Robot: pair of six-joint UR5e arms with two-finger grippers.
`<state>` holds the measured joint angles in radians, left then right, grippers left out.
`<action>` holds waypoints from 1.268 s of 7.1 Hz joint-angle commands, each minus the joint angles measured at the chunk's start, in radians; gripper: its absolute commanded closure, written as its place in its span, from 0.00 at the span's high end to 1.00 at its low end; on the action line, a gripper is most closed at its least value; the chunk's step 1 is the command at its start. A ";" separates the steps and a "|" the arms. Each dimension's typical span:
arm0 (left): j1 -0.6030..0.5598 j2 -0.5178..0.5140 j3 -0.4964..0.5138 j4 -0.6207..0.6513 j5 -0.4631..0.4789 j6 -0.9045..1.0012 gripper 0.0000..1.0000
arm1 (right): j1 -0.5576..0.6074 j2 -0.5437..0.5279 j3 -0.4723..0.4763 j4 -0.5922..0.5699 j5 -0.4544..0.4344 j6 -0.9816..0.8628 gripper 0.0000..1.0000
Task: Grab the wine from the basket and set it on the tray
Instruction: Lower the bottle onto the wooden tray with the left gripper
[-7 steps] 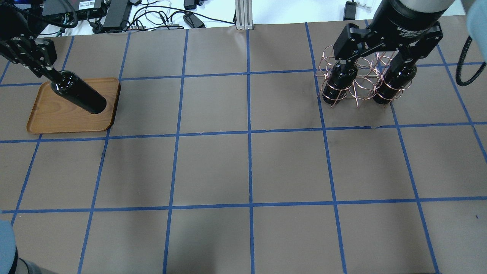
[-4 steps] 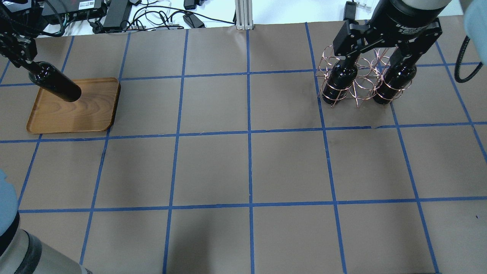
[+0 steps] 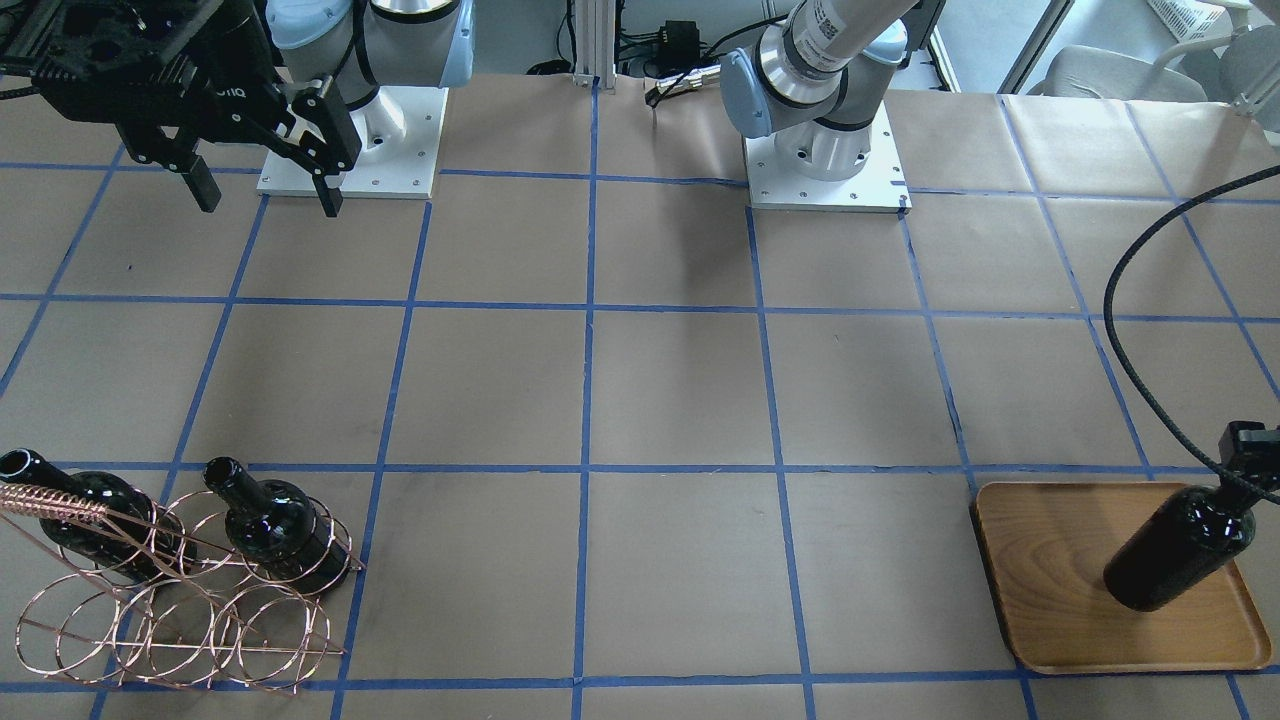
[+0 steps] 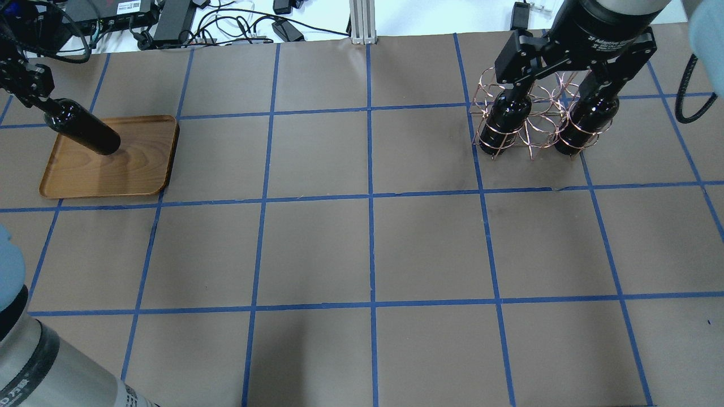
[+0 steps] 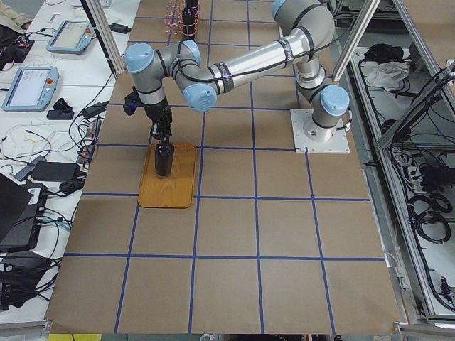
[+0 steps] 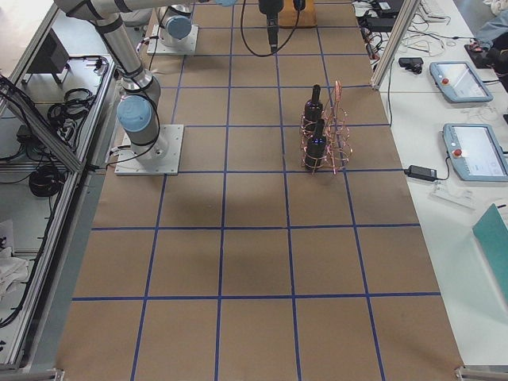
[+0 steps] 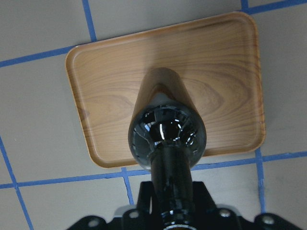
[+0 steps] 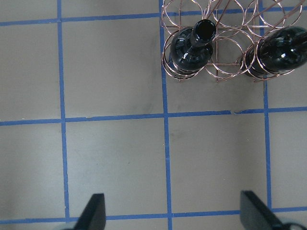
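Observation:
My left gripper [image 4: 41,96] is shut on the neck of a near-black wine bottle [image 4: 85,133] and holds it upright over the wooden tray [image 4: 136,169]. The bottle's base is at or just above the tray's middle; the left wrist view shows the bottle [image 7: 165,134] over the tray [image 7: 225,72]. My right gripper [image 4: 557,85] is open and empty, high above the table in front of the copper wire basket [image 4: 531,121]. Two more bottles [image 4: 506,121] [image 4: 588,124] stand in the basket's hoops, also seen in the right wrist view [image 8: 192,48] [image 8: 280,52].
The brown paper table has blue tape grid lines [image 4: 370,198]. Cables and electronics [image 4: 169,22] lie beyond the far edge. The basket's coiled handle [image 3: 50,500] sticks up. The left arm's black cable [image 3: 1130,330] hangs over the table near the tray.
The left gripper has moved left and lower with the bottle, bringing it down to the tray's middle. The right gripper has stayed open above the table in front of the basket.

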<state>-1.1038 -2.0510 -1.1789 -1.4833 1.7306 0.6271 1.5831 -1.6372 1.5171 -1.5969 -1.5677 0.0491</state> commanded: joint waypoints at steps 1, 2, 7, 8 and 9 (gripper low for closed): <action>0.009 -0.015 0.002 0.003 -0.003 0.000 0.00 | 0.000 -0.001 0.002 0.000 0.000 0.000 1.00; 0.010 -0.017 0.004 0.005 -0.003 0.000 0.00 | 0.000 -0.001 0.002 0.000 0.000 0.000 1.00; 0.010 -0.023 0.002 0.028 -0.008 0.017 0.37 | 0.000 -0.001 0.000 0.002 0.000 0.000 1.00; 0.010 -0.023 0.002 0.028 -0.008 0.017 0.41 | 0.000 -0.001 0.002 0.002 0.000 0.000 1.00; 0.012 -0.023 0.002 0.028 -0.008 0.019 0.50 | 0.000 -0.001 0.000 0.003 0.000 0.000 1.00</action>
<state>-1.0933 -2.0740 -1.1765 -1.4558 1.7231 0.6444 1.5830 -1.6383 1.5179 -1.5950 -1.5677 0.0491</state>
